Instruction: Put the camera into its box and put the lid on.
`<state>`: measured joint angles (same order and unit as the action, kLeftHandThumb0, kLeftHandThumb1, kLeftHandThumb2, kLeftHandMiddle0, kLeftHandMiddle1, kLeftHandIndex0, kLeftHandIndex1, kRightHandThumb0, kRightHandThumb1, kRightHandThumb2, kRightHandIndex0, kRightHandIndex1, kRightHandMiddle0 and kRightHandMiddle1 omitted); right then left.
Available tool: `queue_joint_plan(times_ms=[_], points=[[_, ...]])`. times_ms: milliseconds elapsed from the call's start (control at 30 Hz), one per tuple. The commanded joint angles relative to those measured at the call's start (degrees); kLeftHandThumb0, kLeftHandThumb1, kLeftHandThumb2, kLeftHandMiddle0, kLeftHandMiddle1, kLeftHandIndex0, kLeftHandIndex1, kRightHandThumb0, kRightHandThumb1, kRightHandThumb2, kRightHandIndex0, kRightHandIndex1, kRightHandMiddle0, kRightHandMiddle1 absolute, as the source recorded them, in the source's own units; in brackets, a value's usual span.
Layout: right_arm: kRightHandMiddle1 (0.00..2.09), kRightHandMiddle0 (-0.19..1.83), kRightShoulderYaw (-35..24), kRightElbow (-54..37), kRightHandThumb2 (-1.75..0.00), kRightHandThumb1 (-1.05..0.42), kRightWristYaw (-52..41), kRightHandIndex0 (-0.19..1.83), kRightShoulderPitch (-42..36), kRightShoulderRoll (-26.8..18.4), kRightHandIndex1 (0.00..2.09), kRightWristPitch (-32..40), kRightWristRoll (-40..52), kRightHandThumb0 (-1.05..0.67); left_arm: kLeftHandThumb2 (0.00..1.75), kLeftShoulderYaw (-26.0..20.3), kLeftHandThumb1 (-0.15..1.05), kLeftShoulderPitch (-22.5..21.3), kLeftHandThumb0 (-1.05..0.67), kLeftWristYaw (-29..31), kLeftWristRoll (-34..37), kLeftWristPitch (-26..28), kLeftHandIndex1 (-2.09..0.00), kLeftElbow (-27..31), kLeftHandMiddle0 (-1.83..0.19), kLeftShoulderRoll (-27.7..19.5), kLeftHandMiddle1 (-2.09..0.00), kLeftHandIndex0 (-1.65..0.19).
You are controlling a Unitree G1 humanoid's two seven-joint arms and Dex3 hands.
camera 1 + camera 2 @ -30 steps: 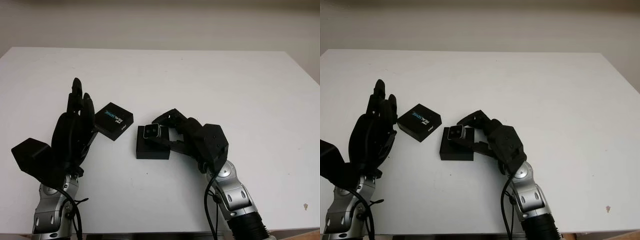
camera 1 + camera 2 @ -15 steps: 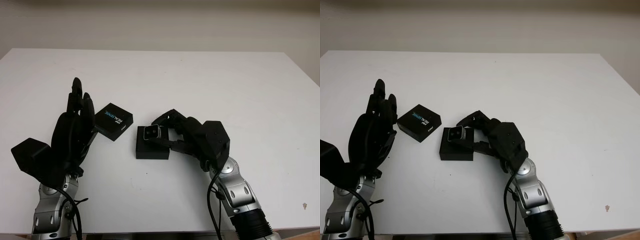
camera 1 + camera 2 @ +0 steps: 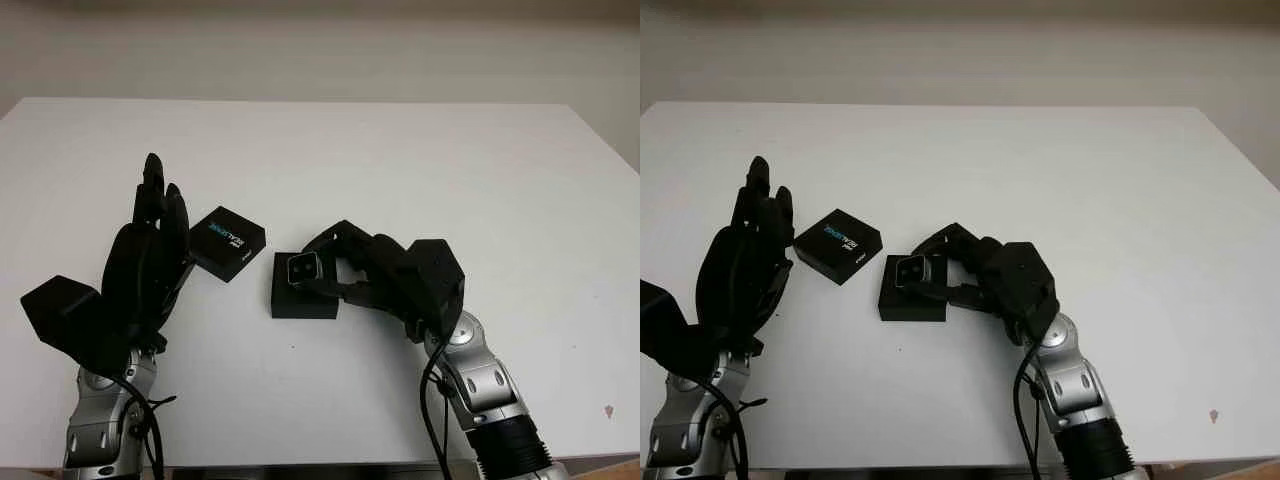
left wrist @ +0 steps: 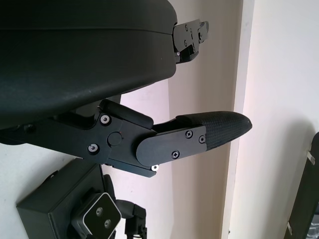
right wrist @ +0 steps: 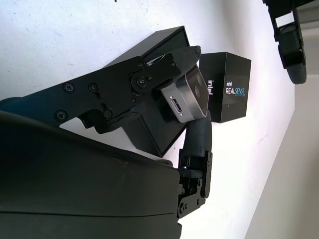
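One camera (image 3: 303,267), pinched in the right hand (image 3: 385,278), hangs directly over the open box (image 3: 304,297) mid-desk; lid (image 3: 228,242) just beside the open left hand (image 3: 150,262).

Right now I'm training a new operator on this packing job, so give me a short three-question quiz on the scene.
1. True or false: the right hand is holding the camera.
2. The lid lies: A) on the box; B) on the table beside the box; C) in the left hand.
3. Fill in: the camera is held over the open ___.

Key: 1 true; 2 B; 3 box.
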<state>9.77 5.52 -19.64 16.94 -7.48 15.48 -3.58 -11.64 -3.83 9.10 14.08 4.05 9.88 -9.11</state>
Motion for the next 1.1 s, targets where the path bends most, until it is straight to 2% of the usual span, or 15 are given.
queue_joint_plan(times_ms=[0, 367, 700, 1067], points=[[1.67, 0.23, 0.56, 1.46, -0.05, -1.02, -0.51, 0.04, -0.54, -0.07, 0.67, 0.47, 0.36, -0.33, 0.61, -0.25, 1.05, 0.05, -0.76, 0.10, 0.29, -0.08, 0.00, 0.81, 0.19, -0.23, 0.00, 0.19], [1.70, 0.24, 1.77, 2.07, -0.05, -1.02, 0.71, 0.03, -0.53, -0.07, 0.70, 0.28, -1.13, -0.34, 0.61, -0.15, 1.05, 0.39, -0.76, 0.10, 0.04, 0.13, 0.00, 1.21, 0.19, -0.40, 0.00, 0.19], [1.70, 0.23, 2.80, 3.16, -0.05, -1.02, 1.42, 0.02, -0.61, -0.62, 0.73, -2.95, -3.54, -0.35, 0.62, -0.18, 1.05, 0.40, -0.75, 0.08, 0.22, -0.01, 0.00, 1.15, 0.19, -0.18, 0.00, 0.19], [1.63, 0.23, 4.78, 1.86, -0.05, -1.02, 2.57, 0.04, -1.05, -0.87, 0.73, -3.03, -7.28, -0.37, 0.61, -0.16, 1.05, 0.53, -0.75, 0.17, 0.25, 0.21, 0.00, 1.29, 0.19, -0.27, 0.00, 0.19]])
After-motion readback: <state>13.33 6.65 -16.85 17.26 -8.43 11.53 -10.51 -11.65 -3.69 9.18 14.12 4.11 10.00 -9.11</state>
